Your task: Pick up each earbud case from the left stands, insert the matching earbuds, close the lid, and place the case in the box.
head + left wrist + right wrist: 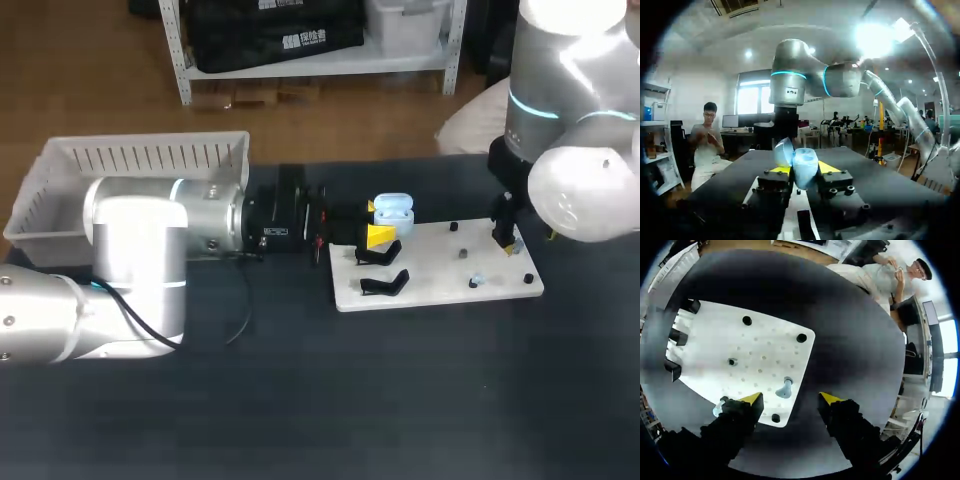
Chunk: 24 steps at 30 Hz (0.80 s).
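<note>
A light blue earbud case point(392, 210) with its lid up sits between the yellow tips of my left gripper point(380, 236), above the left end of the white board point(440, 270). The left wrist view shows that gripper point(805, 170) shut on the case point(804, 162), lid point(784, 152) tilted open. My right gripper point(791, 399) hangs open over the board's right end point(765, 347). A pale blue earbud point(785, 388) lies on the board between and just ahead of its tips, untouched. A second earbud point(718, 408) lies beside one finger.
Black stands point(385, 284) are on the board's left part, and small black pegs point(801, 338) dot its right part. A white basket point(150, 140) stands at the table's back left, behind my left arm.
</note>
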Tool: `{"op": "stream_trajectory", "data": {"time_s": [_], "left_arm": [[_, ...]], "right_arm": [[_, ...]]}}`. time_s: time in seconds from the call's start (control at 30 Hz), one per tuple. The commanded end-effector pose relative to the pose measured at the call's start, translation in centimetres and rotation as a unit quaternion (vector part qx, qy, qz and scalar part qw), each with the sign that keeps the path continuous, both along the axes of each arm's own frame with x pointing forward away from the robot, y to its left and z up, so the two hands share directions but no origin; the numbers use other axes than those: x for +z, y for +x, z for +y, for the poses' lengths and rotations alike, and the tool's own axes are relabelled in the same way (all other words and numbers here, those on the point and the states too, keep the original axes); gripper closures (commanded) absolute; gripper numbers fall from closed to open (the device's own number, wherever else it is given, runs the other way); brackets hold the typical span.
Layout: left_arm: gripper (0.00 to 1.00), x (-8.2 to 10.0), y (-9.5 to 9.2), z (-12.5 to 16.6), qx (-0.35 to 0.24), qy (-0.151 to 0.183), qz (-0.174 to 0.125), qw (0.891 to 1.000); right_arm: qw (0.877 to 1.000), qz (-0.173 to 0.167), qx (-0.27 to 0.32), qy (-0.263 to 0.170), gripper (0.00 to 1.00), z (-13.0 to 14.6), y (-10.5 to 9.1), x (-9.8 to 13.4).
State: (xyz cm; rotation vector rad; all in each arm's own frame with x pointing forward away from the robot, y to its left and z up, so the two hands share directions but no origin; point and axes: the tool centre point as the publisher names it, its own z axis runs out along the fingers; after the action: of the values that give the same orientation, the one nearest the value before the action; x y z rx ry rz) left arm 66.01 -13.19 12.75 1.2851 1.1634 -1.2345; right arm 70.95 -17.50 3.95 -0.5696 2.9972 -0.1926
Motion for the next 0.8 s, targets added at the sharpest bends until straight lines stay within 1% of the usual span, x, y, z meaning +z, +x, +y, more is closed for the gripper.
{"op": "stream_trajectory", "data": {"time_s": [0.03, 0.33, 0.37, 0.5, 0.53, 0.8], "left_arm": [[1.0, -0.13, 0.0, -0.01, 0.001, -0.003, -0.002, 1.0], [1.0, -0.13, 0.0, -0.01, 0.001, -0.003, -0.002, 1.0], [1.0, -0.13, 0.0, -0.01, 0.001, -0.003, -0.002, 1.0], [1.0, -0.13, 0.0, -0.01, 0.001, -0.003, -0.002, 1.0], [1.0, -0.13, 0.0, -0.01, 0.001, -0.003, -0.002, 1.0], [1.0, -0.13, 0.0, -0.01, 0.001, -0.003, -0.002, 1.0]], "right_arm": [[1.0, -0.01, 0.0, -0.002, 0.53, 0.06, -0.24, -0.31], [1.0, -0.014, 0.007, -0.008, 0.55, 0.59, -0.27, -0.88], [1.0, -0.024, 0.008, -0.009, 0.56, 0.73, -0.28, -0.92], [0.999, -0.031, 0.003, -0.012, 0.57, 0.8, -0.12, -0.98], [0.999, -0.034, 0.001, -0.019, 0.57, 0.82, -0.08, -1.01], [0.999, -0.039, -0.006, -0.019, 0.58, 0.68, 0.15, -1.11]]}}
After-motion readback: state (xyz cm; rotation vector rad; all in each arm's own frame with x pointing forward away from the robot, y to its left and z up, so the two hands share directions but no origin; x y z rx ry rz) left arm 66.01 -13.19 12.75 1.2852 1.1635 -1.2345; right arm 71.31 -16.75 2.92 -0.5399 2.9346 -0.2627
